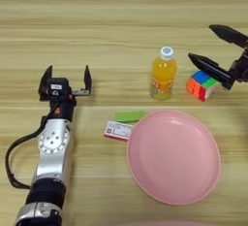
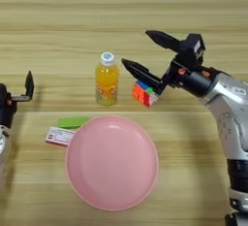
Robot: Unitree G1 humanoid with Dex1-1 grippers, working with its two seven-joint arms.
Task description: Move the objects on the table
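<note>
Right end effector (image 2: pixel 147 55) has its fingers spread wide, hanging well above and behind the puzzle cube (image 2: pixel 145 93); lower finger looks near the cube, but no contact. Cube sits on the counter (image 2: pixel 58 16) right of the juice bottle (image 2: pixel 106 79). Pink plate (image 2: pixel 112 162) lies in front, with green block (image 2: pixel 73 121) and white-and-red box (image 2: pixel 59 136) at its left rim. Left end effector (image 1: pixel 66 78) sits with fingers apart, well left of everything.

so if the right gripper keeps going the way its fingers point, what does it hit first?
Likely the bottle. The open right gripper points toward picture left above the cube, and the bottle stands next in that line. Height is unclear, so it may pass over the cap.
</note>
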